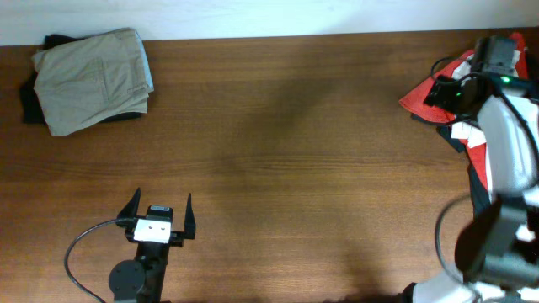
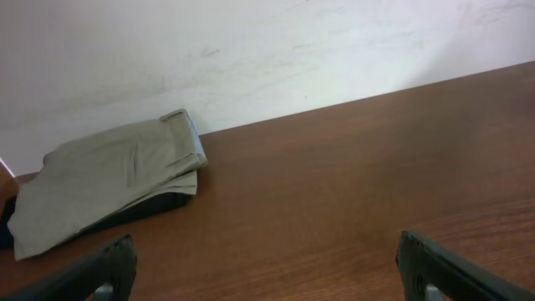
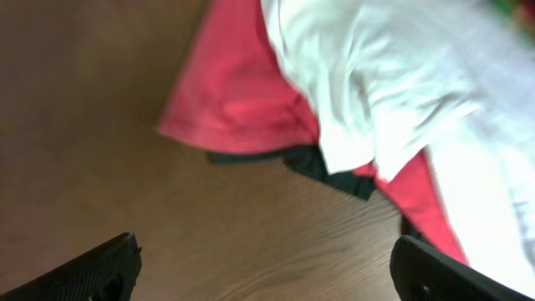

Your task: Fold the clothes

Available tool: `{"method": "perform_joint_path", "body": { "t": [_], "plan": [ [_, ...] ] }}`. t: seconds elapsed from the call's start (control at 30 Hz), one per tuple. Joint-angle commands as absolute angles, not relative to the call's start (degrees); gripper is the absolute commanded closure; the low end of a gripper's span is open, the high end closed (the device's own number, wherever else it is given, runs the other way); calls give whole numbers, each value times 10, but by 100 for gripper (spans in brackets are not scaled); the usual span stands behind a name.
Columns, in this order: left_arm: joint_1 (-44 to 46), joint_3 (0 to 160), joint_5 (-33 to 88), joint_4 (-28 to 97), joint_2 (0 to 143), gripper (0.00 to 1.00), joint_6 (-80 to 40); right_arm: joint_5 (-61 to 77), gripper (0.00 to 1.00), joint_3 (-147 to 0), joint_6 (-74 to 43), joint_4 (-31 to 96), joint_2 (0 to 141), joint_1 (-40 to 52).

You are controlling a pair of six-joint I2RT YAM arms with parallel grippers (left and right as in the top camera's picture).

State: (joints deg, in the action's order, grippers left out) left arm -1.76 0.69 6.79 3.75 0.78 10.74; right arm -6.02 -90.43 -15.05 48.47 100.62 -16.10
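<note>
The khaki-beige trousers [image 1: 93,78] lie folded in a compact stack at the table's far left corner, resting on a black garment [image 1: 32,101]. They also show in the left wrist view [image 2: 113,177], far ahead of the fingers. My left gripper [image 1: 160,208] is open and empty over bare wood near the front edge. My right gripper [image 1: 440,88] is open and empty at the far right, over the edge of a pile of other clothes; its fingers [image 3: 267,267] frame bare wood beside that pile.
A pile of red cloth [image 1: 429,91] and white T-shirt [image 3: 393,92] with a black piece [image 3: 322,167] lies at the far right corner. A white wall [image 2: 251,50] runs along the table's far edge. The right arm's body [image 1: 505,194] stands at the right.
</note>
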Motion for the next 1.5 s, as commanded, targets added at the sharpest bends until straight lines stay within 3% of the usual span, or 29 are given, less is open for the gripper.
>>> {"method": "perform_joint_path", "body": {
  "t": [0.0,0.57,0.73,0.93,1.07,1.23,1.47],
  "plan": [
    [-21,5,63,40,3,1,111,-65,1,-913,-157,484,890,-161],
    [-21,5,63,40,3,1,111,-56,1,-880,-152,491,562,-161],
    [-21,5,63,40,3,1,111,-46,1,-724,-149,456,451,-161],
    [-21,5,63,40,3,1,111,78,1,-391,-27,209,249,-105],
    [-21,5,63,40,3,1,111,93,1,-223,-6,104,119,-63],
    [-21,5,63,40,3,1,111,100,1,-116,-6,80,28,-55],
    [-21,5,63,40,3,1,111,105,1,-63,-6,73,2,-36]
  ]
}}
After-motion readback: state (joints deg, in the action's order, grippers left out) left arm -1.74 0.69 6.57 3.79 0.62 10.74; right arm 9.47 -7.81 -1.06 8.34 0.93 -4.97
